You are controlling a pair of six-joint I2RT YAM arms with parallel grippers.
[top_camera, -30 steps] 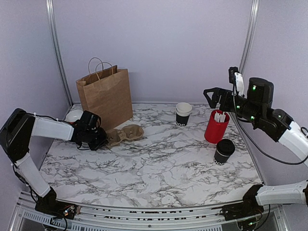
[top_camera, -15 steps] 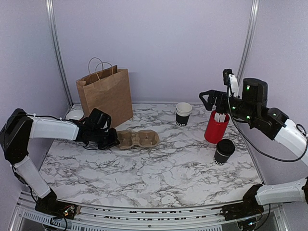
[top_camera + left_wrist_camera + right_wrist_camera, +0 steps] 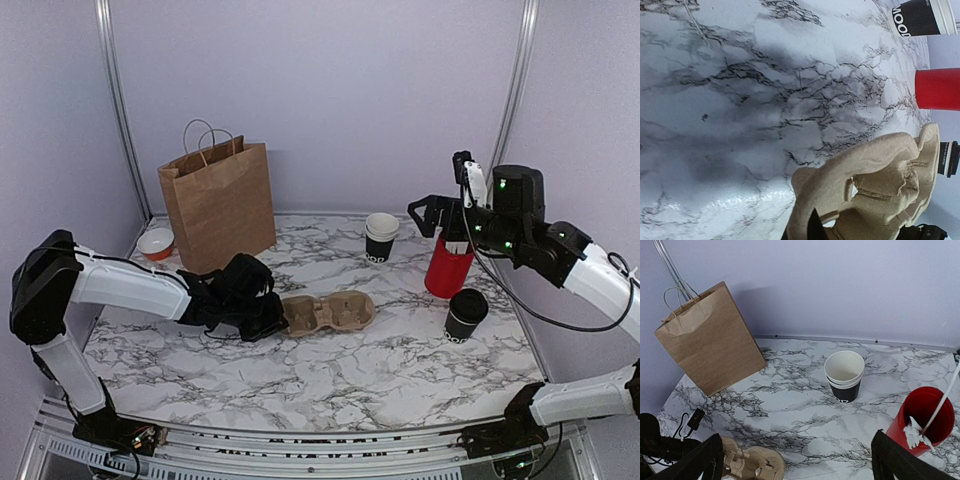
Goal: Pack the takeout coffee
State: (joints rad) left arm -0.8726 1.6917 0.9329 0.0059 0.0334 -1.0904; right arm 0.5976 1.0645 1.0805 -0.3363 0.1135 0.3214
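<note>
Marble table point(image 3: 400, 370): your left gripper point(image 3: 280, 318) is pinched tight on the cardboard carrier point(image 3: 335, 311) edge. Your right gripper point(image 3: 440, 195) hangs spread wide, with the lidded coffee cup point(image 3: 466, 314) below it, beside the red cup point(image 3: 447, 265).

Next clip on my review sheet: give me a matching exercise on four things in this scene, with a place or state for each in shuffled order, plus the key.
Things:
1. cup carrier
2. takeout coffee
3. paper bag
4. red cup

Places or states:
A. stands upright at the back left
B. holds white sticks
C. one end clamped in the left gripper
D. black lid on, standing free at the right

Pairs: 1-C, 2-D, 3-A, 4-B
</note>
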